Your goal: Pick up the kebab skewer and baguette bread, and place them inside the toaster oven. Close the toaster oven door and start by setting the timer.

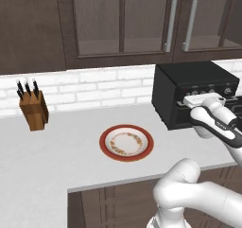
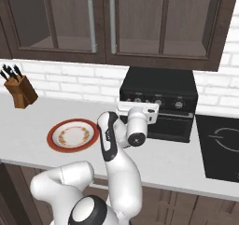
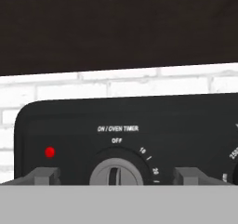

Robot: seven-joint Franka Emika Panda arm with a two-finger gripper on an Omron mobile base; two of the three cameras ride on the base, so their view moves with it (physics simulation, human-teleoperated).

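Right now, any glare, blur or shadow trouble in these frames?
Hand view: sharp, timer knob labels readable, red lamp lit, no glare. Left base view: flat even light, plate with hardly any shadow. Right base view: toaster oven front dark, knobs small but distinct.

Plenty of open counter (image 1: 56, 151) between the knife block (image 1: 33, 109) on the left and the toaster oven (image 2: 158, 102) on the right, only the plate (image 1: 126, 143) sits in the middle of it. The gripper (image 3: 116, 175) is right up at the oven's control panel, fingertips (image 3: 44, 175) spread either side of the timer knob (image 3: 115, 173) with gaps both sides. Upper cabinets (image 2: 112, 23) hang low over the oven, so not much headroom above it
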